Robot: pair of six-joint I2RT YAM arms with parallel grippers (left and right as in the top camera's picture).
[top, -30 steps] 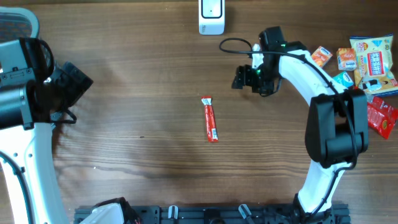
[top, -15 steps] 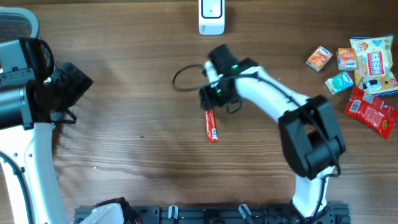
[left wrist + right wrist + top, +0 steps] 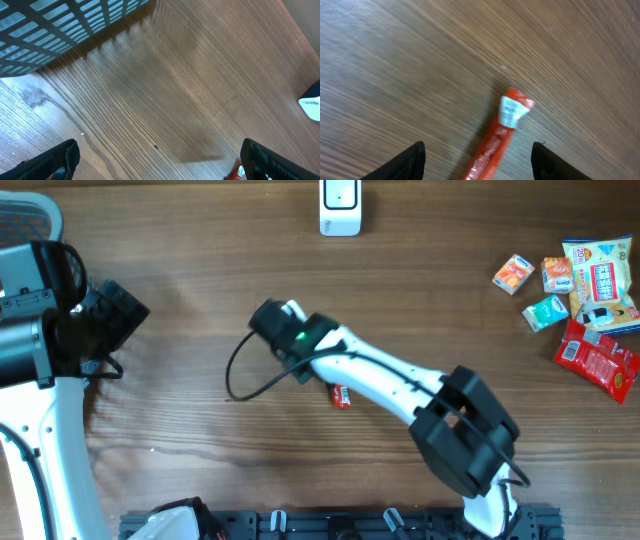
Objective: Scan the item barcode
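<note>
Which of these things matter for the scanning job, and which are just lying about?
For the job: red stick packet, white scanner, right gripper open over the packet.
Lying about: snack packets at the right, left gripper open and empty.

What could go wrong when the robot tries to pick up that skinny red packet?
The red packet lies flat and slanted between the open fingers of the right gripper, so the fingers might scrape the table, or pinch just one end and twist it. Also, the scanner stands far off at the table's edge, so a weak grip might drop the packet on the way.
</note>
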